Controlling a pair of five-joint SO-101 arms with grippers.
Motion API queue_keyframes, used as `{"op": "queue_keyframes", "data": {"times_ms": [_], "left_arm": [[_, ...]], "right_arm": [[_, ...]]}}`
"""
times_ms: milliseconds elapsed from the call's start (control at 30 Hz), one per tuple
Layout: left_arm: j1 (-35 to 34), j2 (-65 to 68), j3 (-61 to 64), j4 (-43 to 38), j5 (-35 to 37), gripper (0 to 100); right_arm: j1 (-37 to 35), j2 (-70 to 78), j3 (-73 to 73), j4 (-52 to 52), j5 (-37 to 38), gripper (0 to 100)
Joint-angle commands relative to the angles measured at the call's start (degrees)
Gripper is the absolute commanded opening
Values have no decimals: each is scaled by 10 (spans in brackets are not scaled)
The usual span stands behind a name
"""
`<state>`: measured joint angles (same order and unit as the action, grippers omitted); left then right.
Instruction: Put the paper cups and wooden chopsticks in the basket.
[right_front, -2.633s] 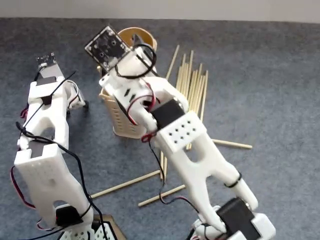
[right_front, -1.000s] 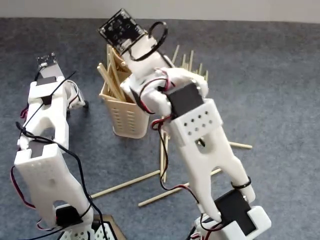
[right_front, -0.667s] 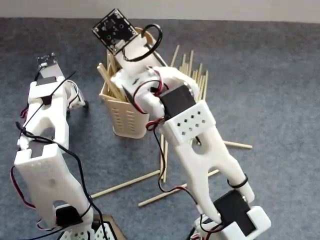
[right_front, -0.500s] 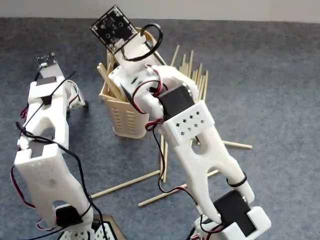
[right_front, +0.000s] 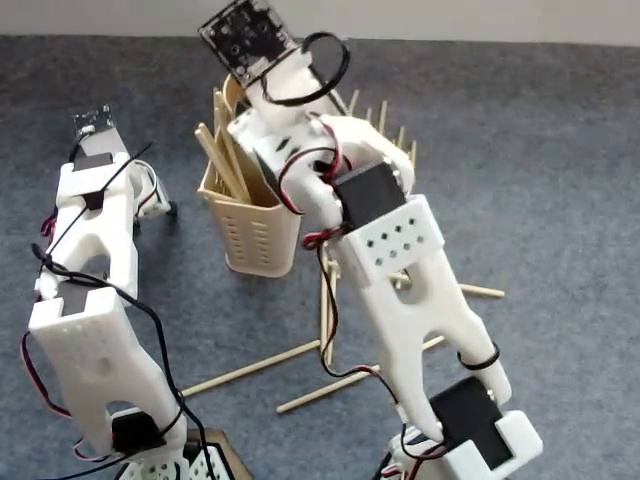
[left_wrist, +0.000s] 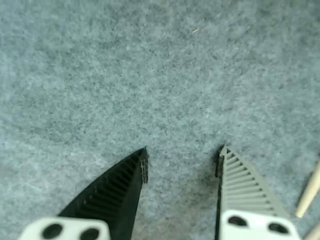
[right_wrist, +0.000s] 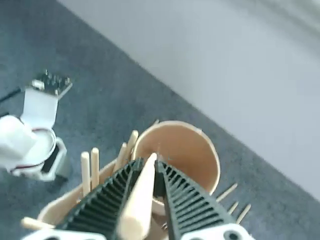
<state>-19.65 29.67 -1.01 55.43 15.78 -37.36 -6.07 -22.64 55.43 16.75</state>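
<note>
My right gripper (right_wrist: 152, 162) is shut on a wooden chopstick (right_wrist: 137, 200), which lies lengthwise between the black jaws. It hangs over the cream basket (right_front: 252, 235). A paper cup (right_wrist: 177, 147) stands inside the basket, just beyond the fingertips. Several chopsticks (right_front: 222, 150) lean in the basket's left side, seen also in the right wrist view as chopsticks (right_wrist: 90, 167). My left gripper (left_wrist: 183, 159) is open above bare grey carpet, left of the basket, with nothing between its fingers. Loose chopsticks (right_front: 250, 368) lie on the carpet in front of the basket.
More chopsticks (right_front: 385, 130) lie fanned out behind the right arm (right_front: 400, 280), and one chopstick (right_front: 475, 291) lies to its right. The left arm (right_front: 95, 230) stands along the left side. A chopstick end (left_wrist: 309, 190) lies beside my left gripper.
The right wrist has lifted and shifted a little to the right over the basket, and its jaws have closed on a chopstick. The left arm has kept still.
</note>
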Motion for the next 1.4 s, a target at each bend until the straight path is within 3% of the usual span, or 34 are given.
{"op": "queue_keyframes", "data": {"times_ms": [0, 233, 433, 867, 1100, 1267, 1367], "left_arm": [[13, 1, -18, -6, -4, 245], [18, 2, -19, -7, -4, 245], [19, 2, -15, -7, -4, 245], [18, 2, -15, -6, -4, 245], [18, 2, -16, -6, -4, 245], [18, 2, -17, -6, -4, 245], [18, 2, -16, -6, -4, 245]], "right_arm": [[4, -7, -120, 29, -4, 6], [2, -1, -444, 268, -4, 5], [-33, 0, -371, 415, -13, 5], [-33, -6, -163, 360, -26, 22], [1, -7, -175, 371, -45, 311], [29, -7, -240, 419, -54, 321], [90, -7, -317, 451, -76, 321]]}}
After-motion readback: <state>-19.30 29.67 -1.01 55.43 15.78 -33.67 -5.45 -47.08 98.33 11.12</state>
